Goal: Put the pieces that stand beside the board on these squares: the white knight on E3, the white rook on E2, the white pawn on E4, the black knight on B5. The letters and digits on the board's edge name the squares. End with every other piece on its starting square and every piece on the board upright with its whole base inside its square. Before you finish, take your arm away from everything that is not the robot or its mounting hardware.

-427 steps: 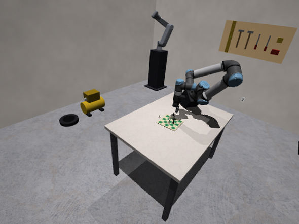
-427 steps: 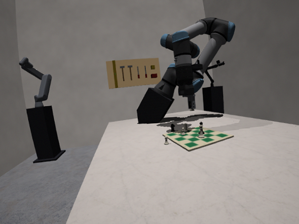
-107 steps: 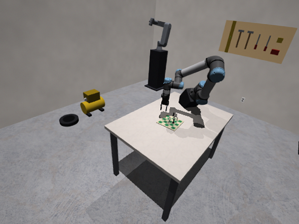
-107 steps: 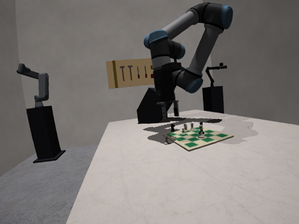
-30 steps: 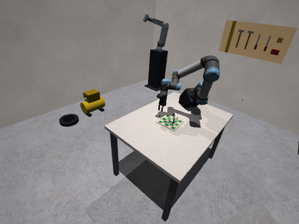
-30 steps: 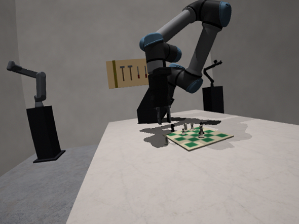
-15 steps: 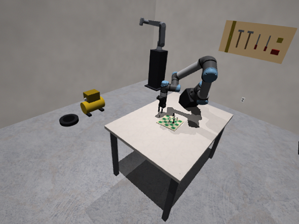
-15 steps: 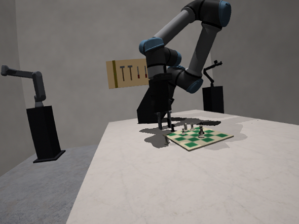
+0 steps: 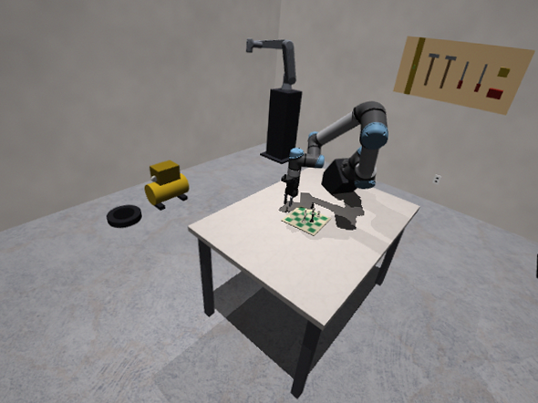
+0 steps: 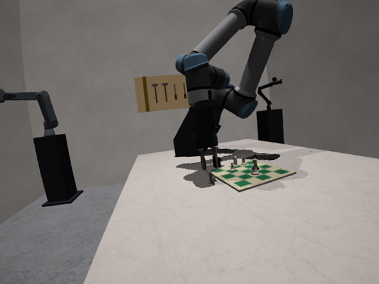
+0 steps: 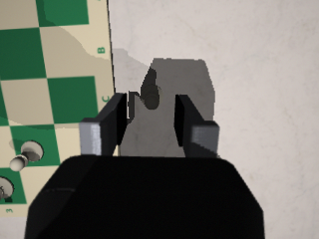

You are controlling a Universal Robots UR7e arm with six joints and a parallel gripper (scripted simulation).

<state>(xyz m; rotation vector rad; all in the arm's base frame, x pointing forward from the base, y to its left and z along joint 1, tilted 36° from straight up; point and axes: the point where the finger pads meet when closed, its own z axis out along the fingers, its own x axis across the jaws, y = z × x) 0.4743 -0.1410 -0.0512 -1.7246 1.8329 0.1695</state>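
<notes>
My gripper (image 11: pixel 151 110) is open and points straight down just off the board's lettered edge, beside the C mark. It also shows in the exterior view (image 10: pixel 209 163) and the top view (image 9: pixel 288 201). A small piece (image 11: pixel 150 93) (image 10: pixel 211 178) stands on the table in the gripper's shadow, in line with the gap between the fingers and below the fingertips. It is too dark to tell its kind. The green and cream chessboard (image 10: pixel 253 175) holds a tall black piece (image 10: pixel 255 166) and a few white pieces (image 10: pixel 234 160). Two white pieces (image 11: pixel 24 155) stand near the edge closest to the gripper.
The board (image 9: pixel 306 220) lies on a white table near the arm's black base (image 9: pixel 342 175). Two black pedestals with small arms (image 10: pixel 55 168) stand on the floor beyond the table. A yellow machine (image 9: pixel 166 183) and a tyre (image 9: pixel 124 215) lie on the floor.
</notes>
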